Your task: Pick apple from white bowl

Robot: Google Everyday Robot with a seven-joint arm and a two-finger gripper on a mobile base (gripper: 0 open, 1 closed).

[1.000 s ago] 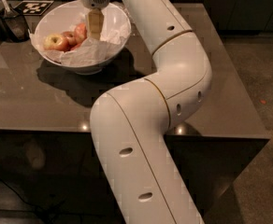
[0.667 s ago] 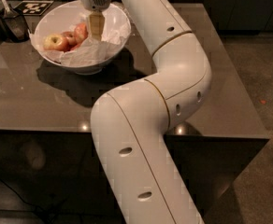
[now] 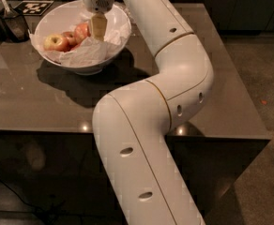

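The white bowl (image 3: 87, 65) stands at the back left of the dark table, lined with crumpled white paper (image 3: 87, 51). In it lie reddish-pink apples (image 3: 81, 32), with a paler yellow apple (image 3: 56, 42) to their left. My gripper (image 3: 98, 27) reaches down into the bowl from above, right beside the reddish apples' right side. Whether it touches an apple cannot be told from here. My arm runs from the gripper across the table to the front.
A dark cup with a utensil (image 3: 9, 21) stands left of the bowl, and a black-and-white tag (image 3: 34, 6) lies behind it. The glossy table (image 3: 43, 102) ends at a front edge near my arm's lower link (image 3: 141, 172). Floor lies to the right.
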